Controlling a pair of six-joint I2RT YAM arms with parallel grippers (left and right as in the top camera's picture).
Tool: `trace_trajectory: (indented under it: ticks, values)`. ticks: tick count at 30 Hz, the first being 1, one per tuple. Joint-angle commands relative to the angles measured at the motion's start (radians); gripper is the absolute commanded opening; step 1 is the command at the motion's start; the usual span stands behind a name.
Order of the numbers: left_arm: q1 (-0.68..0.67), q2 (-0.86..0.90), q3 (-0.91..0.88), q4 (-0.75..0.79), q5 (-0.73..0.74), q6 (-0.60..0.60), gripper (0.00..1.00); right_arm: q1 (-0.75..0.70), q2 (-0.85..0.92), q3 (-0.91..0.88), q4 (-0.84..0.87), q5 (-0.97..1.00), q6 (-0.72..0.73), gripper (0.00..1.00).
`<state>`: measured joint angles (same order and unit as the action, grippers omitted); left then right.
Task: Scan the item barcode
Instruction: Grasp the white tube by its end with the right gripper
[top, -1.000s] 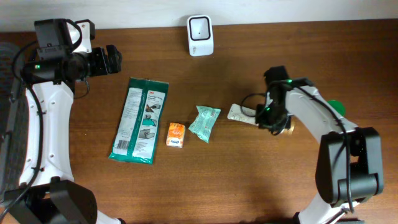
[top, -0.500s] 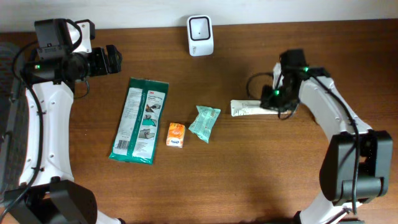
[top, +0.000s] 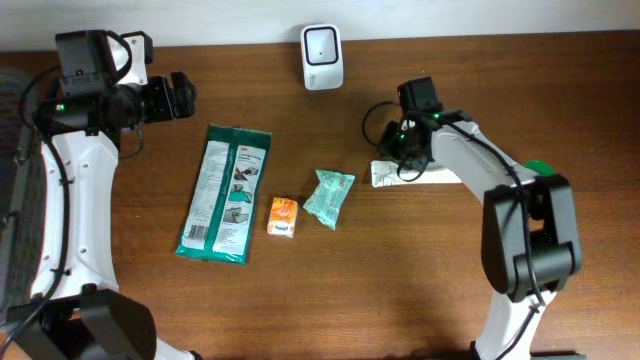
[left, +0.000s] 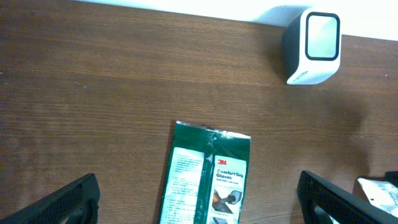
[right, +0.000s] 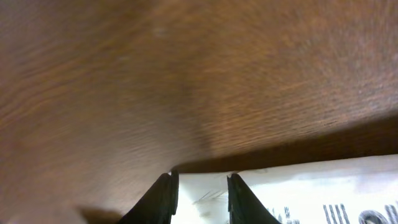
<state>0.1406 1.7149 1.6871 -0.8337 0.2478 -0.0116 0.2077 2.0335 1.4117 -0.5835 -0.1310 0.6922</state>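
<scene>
Item: white packet (top: 385, 174), flat and thin. It sits right of the teal sachet (top: 329, 197) and is well apart from the scanner (top: 322, 44) at the counter's (top: 450, 280) back edge.

Handling (judged): light, probably soft film that flexes and may droop from a single grip. The surface is likely slick, so expect it to slip if you swing fast. Best hold is on an end margin, clear of the barcode (right: 339, 211), which prints further along the face.

Right claw (right: 200, 194): part open, not yet gripping, by the packet's long edge near one end. The packet is lying on the counter.

Right arm: elbow out to the right, forearm reaching inward, wrist bent down over the packet's left part.

Left claw (left: 199, 205): spread wide and holding nothing. The arm is parked at the far left, looking over the green pack (left: 208, 177).
</scene>
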Motion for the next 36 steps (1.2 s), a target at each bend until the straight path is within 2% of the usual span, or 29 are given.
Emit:
trace_trajectory:
  ticks: [1, 7, 11, 17, 20, 23, 25, 28, 30, 33, 34, 36]
  values:
    - [0.0, -0.01, 0.02, 0.002, 0.011, 0.004, 0.99, 0.003, 0.033, -0.006, 0.008, 0.06, 0.131, 0.25]
    - [0.0, -0.01, 0.02, 0.002, 0.011, 0.004, 0.99, 0.022, 0.049, -0.006, -0.051, -0.009, 0.11, 0.25]
    - [0.0, -0.01, 0.02, 0.002, 0.011, 0.004, 0.99, 0.027, 0.049, -0.005, -0.158, -0.154, -0.014, 0.25]
    - [0.0, -0.01, 0.02, 0.002, 0.011, 0.004, 0.99, 0.002, 0.041, -0.003, -0.361, -0.132, -0.163, 0.24]
    - [0.0, -0.01, 0.02, 0.002, 0.011, 0.004, 0.99, -0.026, 0.031, -0.002, -0.437, -0.024, -0.169, 0.2]
    - [0.0, -0.01, 0.02, 0.002, 0.01, 0.004, 0.99, -0.045, 0.001, 0.002, -0.449, -0.017, -0.282, 0.2]
    - [0.0, -0.01, 0.02, 0.002, 0.011, 0.004, 0.99, -0.044, -0.055, 0.027, -0.449, -0.055, -0.422, 0.2]
    - [0.0, -0.01, 0.02, 0.002, 0.011, 0.004, 0.99, -0.045, -0.132, 0.05, -0.45, -0.068, -0.476, 0.21]
    - [0.0, -0.01, 0.02, 0.002, 0.011, 0.004, 0.99, -0.055, -0.211, 0.051, -0.46, -0.054, -0.479, 0.31]
    - [0.0, -0.01, 0.02, 0.002, 0.011, 0.004, 0.99, -0.094, -0.285, 0.051, -0.507, -0.014, -0.479, 0.62]
    - [0.0, -0.01, 0.02, 0.002, 0.01, 0.004, 0.99, -0.109, -0.287, 0.051, -0.521, -0.014, -0.478, 0.66]
    - [0.0, -0.01, 0.02, 0.002, 0.01, 0.004, 0.99, -0.133, -0.277, 0.045, -0.538, -0.016, -0.478, 0.67]
